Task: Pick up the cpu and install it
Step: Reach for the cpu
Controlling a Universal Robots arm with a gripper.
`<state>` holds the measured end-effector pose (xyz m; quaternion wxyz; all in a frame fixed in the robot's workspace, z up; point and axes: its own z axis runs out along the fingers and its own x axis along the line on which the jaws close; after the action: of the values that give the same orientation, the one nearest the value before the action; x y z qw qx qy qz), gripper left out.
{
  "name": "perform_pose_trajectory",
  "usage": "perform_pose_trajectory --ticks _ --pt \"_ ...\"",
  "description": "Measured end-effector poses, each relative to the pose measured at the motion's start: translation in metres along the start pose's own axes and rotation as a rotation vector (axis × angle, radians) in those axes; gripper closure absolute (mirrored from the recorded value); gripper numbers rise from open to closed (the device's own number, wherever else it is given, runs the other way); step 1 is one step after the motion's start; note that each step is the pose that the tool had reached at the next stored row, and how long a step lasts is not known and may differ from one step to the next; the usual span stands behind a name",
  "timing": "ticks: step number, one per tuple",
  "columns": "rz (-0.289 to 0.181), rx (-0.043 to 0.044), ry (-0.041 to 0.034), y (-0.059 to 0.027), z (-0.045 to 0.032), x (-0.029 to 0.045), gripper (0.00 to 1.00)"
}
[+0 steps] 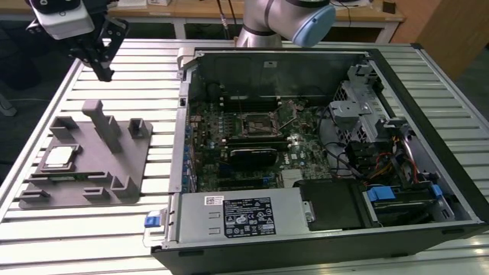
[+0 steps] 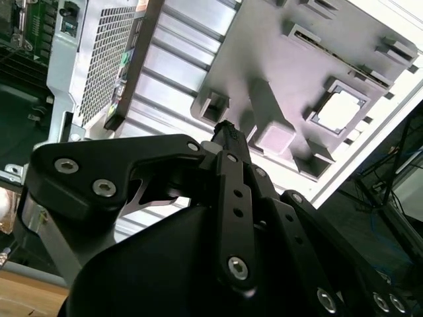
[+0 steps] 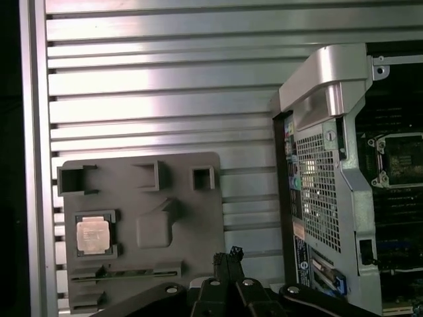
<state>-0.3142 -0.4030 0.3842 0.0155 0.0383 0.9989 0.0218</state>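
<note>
Black jaws pressed together into one narrow tip, hanging above the ribbed metal surface (image 2: 178, 66) near a grey holder plate (image 2: 264, 43). Seated flat in a square recess of that plate: the cpu (image 2: 338, 109), pale silvery, apart from the jaws. Beside the plate, a computer case's perforated wall (image 2: 106, 49).

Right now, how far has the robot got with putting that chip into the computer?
Barely started. Nothing looks done: the cpu lies in its grey holder on the table. The gripper hangs shut and empty above the table, apart from the holder. Left: pickup and install; the motherboard socket looks unfilled.
</note>
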Motion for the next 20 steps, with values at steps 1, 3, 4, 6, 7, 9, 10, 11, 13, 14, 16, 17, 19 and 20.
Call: perform_pose_trajectory --ticks 1,3,4,6,7,9,10,11,13,14,16,17,19,20 --pt "0.000 0.0000 0.0000 -0.0003 0.0003 0.0016 0.89" --pt "0.000 0.0000 0.0000 -0.0009 0.0011 0.0049 0.89" --pt "0.000 0.0000 0.0000 -0.0012 0.0014 0.0065 0.89" --pt "0.000 0.0000 -0.0001 -0.0017 0.0024 0.0097 0.89" --pt "0.000 0.0000 0.0000 -0.0020 0.0028 0.0112 0.89" --pt "0.000 0.0000 0.0000 -0.0025 0.0039 0.0142 0.89" --pt "0.000 0.0000 0.0000 -0.0027 0.0043 0.0157 0.89" --pt "0.000 0.0000 0.0000 -0.0030 0.0049 0.0172 0.89" --pt "0.000 0.0000 -0.0001 -0.0035 0.0059 0.0205 0.89" --pt "0.000 0.0000 0.0000 -0.0038 0.0064 0.0221 0.89" --pt "0.000 0.0000 0.0000 -0.0043 0.0074 0.0253 0.89" --pt "0.000 0.0000 0.0000 -0.0045 0.0079 0.0269 0.89" --pt "0.000 0.0000 -0.0001 -0.0050 0.0091 0.0303 0.89" --pt "0.000 0.0000 0.0000 -0.0052 0.0097 0.0320 0.89"
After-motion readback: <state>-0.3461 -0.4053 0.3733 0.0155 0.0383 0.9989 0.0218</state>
